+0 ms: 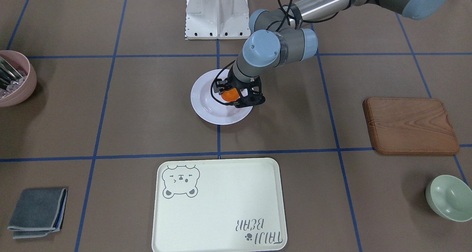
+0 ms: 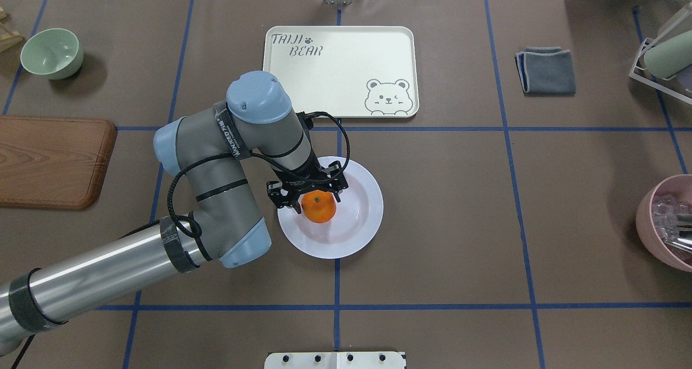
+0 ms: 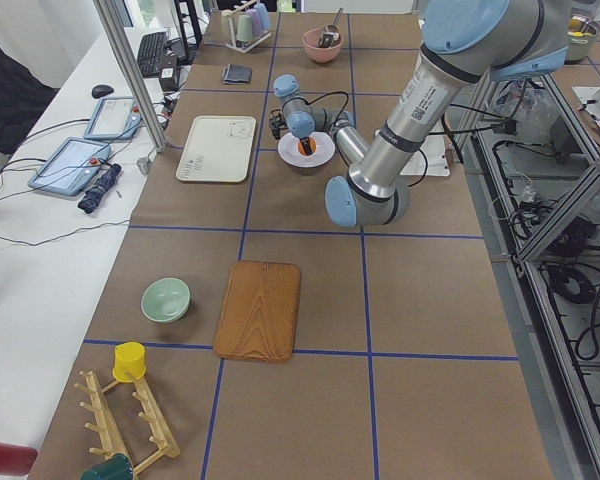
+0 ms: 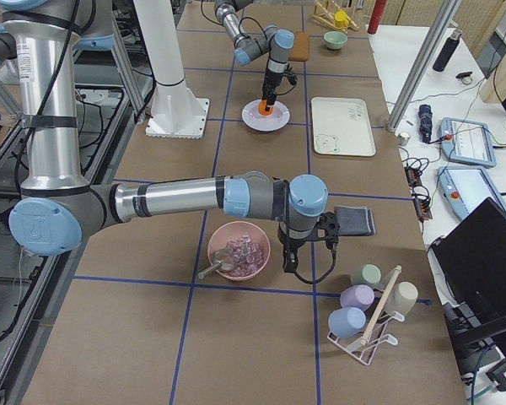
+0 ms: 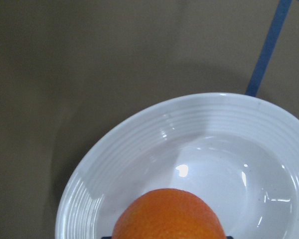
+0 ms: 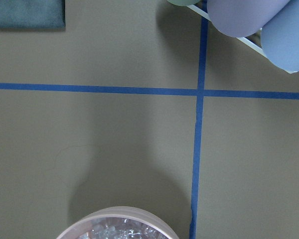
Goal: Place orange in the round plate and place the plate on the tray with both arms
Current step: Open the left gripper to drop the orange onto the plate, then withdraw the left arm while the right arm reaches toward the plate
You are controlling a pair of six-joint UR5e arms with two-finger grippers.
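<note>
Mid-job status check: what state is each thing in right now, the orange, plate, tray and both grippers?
orange: resting in the well of the round plate.
left gripper: opening around the orange.
round plate: flat on the table, not on the tray.
tray: nothing on it.
right gripper: beside the pink bowl; open.

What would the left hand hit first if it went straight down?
The plate. The left hand points down over its well, opening around the orange. The hand is low.
</note>
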